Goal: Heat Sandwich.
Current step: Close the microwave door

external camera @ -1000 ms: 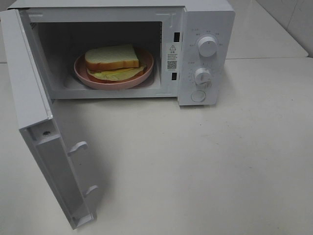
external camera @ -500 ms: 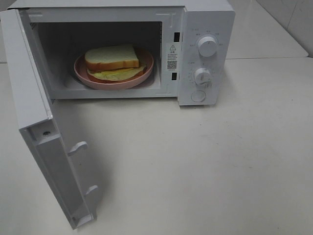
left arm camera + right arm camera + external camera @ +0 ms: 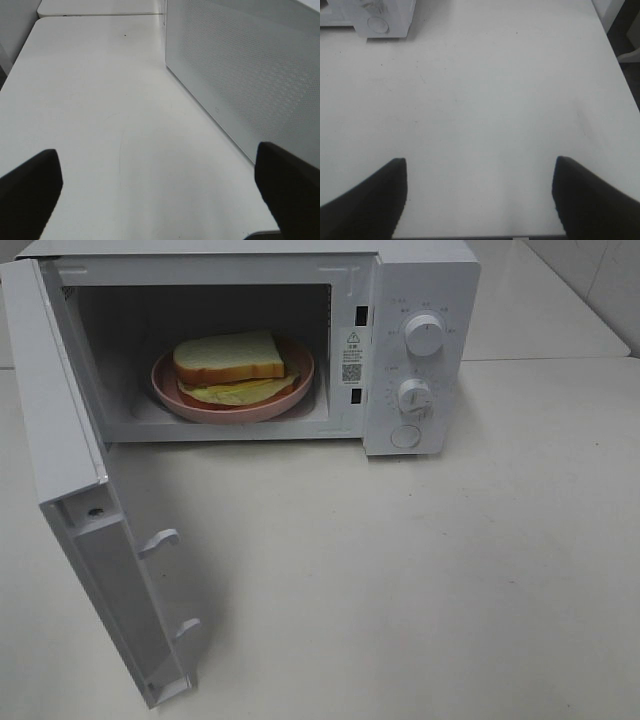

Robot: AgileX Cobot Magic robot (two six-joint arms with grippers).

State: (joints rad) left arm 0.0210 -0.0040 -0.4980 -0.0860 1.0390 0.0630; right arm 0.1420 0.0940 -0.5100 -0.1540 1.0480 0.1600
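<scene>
Two grippers are seen spread wide and empty over the white table (image 3: pixel 470 580): the left gripper (image 3: pixel 157 170) beside a perforated door panel (image 3: pixel 240 70), the right gripper (image 3: pixel 480 185) above bare tabletop. The sandwich (image 3: pixel 230 358) is laid on a pink plate (image 3: pixel 165 388) inside the open microwave (image 3: pixel 425 280). Beside the cavity a label (image 3: pixel 351 355) with a warning triangle and QR code is fixed; its writing cannot be read.

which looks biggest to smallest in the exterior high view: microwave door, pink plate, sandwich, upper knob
1. microwave door, which also stands nearest the camera, so it looks larger still
2. pink plate
3. sandwich, lying within the plate's rim
4. upper knob
</scene>
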